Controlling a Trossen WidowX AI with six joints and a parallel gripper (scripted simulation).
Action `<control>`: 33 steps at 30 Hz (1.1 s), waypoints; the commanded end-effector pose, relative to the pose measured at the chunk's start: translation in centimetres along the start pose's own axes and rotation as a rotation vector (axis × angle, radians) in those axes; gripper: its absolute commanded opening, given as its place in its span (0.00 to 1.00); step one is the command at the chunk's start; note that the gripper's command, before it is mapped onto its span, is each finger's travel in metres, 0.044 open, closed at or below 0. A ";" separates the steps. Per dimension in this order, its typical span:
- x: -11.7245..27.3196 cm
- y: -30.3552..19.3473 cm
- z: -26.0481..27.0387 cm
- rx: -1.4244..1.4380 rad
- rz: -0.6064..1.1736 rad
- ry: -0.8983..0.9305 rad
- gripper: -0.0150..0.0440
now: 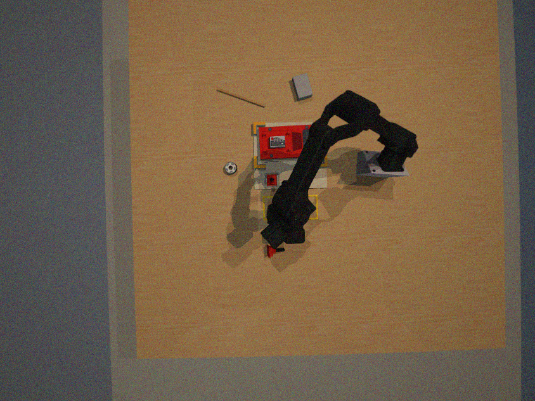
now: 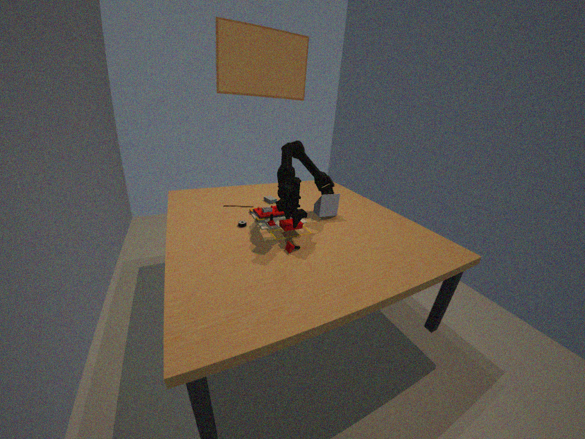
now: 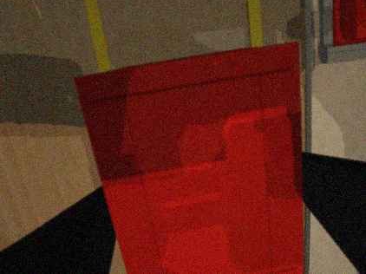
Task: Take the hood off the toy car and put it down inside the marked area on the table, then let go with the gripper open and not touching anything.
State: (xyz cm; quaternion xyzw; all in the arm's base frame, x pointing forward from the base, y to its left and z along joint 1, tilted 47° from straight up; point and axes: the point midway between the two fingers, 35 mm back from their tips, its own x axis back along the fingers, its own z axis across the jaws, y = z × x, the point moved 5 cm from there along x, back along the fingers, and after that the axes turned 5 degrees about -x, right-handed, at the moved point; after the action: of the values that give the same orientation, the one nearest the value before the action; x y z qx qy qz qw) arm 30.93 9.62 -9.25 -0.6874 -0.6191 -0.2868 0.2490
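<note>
Filling most of the wrist view, the red hood (image 3: 204,163) is showing as 1 flat, glossy panel, clamped in the gripper (image 1: 276,245) and hanging above the table (image 1: 379,262), over the yellow marked area (image 3: 96,33). The arm is hiding most of that outline from above. 1 toy car (image 1: 281,141) is sitting beyond it.

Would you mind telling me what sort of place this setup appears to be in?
Probably a bare test room for robot work: a single wooden table in a corner of plain blue walls, a corkboard on the wall, and a black arm bolted to the tabletop.
</note>
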 end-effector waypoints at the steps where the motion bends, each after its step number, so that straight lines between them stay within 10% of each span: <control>1: -0.4 -0.2 -0.1 0.008 0.000 -0.005 0.25; 33: -2.0 -0.2 -0.2 0.008 0.000 -0.007 0.25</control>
State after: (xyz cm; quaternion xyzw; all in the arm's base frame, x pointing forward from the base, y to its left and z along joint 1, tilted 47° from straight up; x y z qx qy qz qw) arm 30.61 8.27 -10.44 -0.6882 -0.6191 -0.2849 0.2487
